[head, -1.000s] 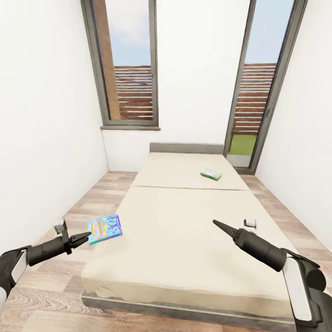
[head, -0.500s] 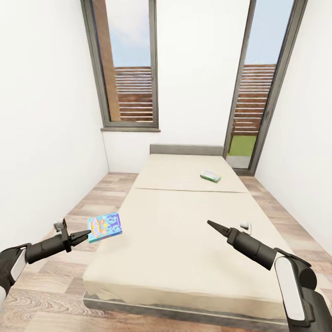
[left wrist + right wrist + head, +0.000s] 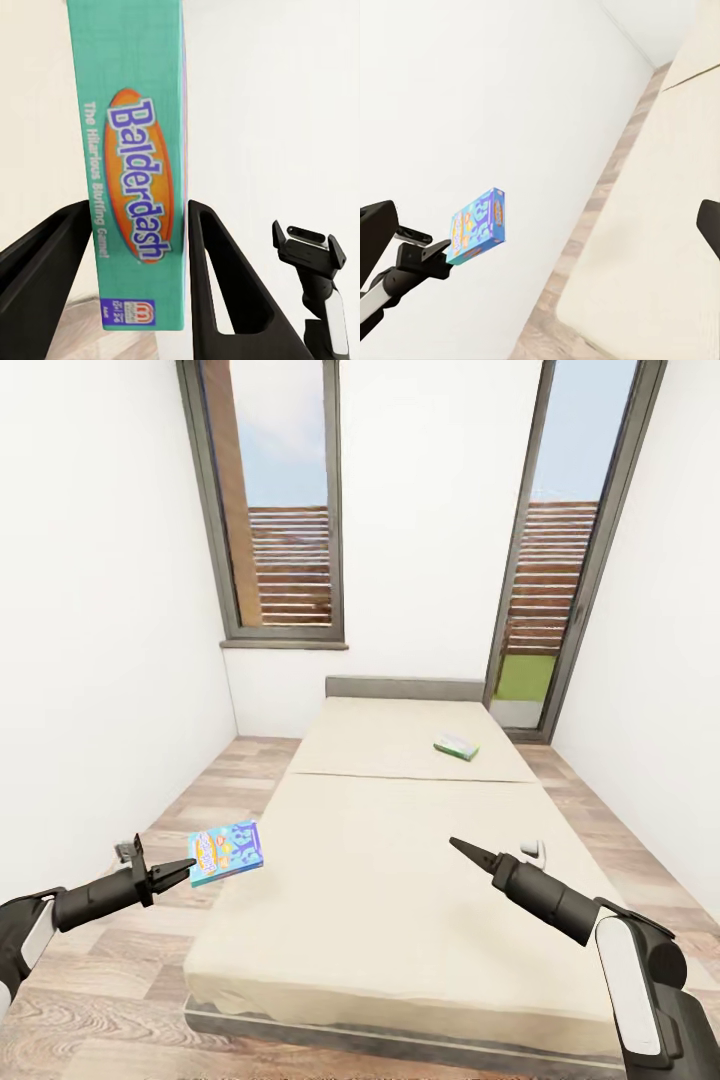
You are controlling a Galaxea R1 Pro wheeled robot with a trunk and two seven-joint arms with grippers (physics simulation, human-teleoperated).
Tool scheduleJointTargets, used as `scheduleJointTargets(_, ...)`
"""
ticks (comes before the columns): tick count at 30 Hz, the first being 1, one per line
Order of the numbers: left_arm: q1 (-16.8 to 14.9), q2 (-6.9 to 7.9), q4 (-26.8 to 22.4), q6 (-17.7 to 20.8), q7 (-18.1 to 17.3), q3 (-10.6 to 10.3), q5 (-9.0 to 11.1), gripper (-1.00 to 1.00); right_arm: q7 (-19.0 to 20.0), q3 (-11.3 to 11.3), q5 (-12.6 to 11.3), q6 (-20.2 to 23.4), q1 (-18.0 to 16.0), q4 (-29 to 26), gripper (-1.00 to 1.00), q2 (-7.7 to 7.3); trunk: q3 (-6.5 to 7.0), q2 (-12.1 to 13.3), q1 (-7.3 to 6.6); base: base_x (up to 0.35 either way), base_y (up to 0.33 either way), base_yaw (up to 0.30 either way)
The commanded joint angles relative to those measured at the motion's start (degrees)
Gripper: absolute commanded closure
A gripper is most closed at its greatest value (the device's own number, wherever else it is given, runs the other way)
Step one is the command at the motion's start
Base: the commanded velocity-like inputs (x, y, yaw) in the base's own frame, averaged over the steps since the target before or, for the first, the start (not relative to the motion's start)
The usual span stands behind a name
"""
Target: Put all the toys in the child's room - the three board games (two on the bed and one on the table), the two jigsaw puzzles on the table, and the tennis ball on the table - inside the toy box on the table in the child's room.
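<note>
The whole view has hardly shifted since a second ago, the bed (image 3: 400,860) sitting no farther off, so the robot looks to be staying put with its prize. And there it is: the small blue board game (image 3: 227,853), a "Balderdash" box, pinched by its edge in the left gripper (image 3: 178,876), jaws closed on the box's two broad faces, held out over the wood floor just beside the bed's near corner. Out beyond the gripper, well apart at the head end of the mattress, the white-green board game (image 3: 456,746) lies flat, untouched. The right gripper (image 3: 466,849) hovers over the mattress with nothing in it, fingers spread wide open. My read: one toy in hand, none shown delivered. This box has to reach the toy box, then the second bed game needs fetching, plus whatever waits on the table.
</note>
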Motion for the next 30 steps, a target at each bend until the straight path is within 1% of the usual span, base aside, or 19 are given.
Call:
scheduleJointTargets(1, -0.03, -0.02, 0.01, 0.56, -0.13, 0.03, 0.01, 1.00, 0.26, -0.08, 0.13, 0.21, -0.05, -0.02, -1.00, 0.05, 0.13, 0.39, -0.25, -0.137, 0.000, 0.080)
scheduleJointTargets(9, -0.03, 0.03, 0.01, 0.55, -0.13, 0.00, 0.01, 1.00, 0.26, -0.07, 0.13, 0.16, -0.04, 0.01, -1.00, 0.07, 1.56, 3.60, -2.00, -0.053, 0.000, 0.196)
scheduleJointTargets(23, -0.03, 0.03, 0.01, 0.56, -0.13, -0.02, 0.01, 1.00, 0.29, -0.08, 0.13, 0.13, -0.05, 0.01, -1.00, 0.08, 4.08, 9.21, -5.08, -0.001, 0.000, 0.020)
scheduleJointTargets(30, -0.03, 0.02, 0.01, 0.55, -0.13, -0.02, 0.01, 1.00, 0.34, -0.08, 0.13, 0.16, -0.03, 0.01, -1.00, 0.04, 5.33, 12.02, -6.61, 0.000, 0.000, 0.098)
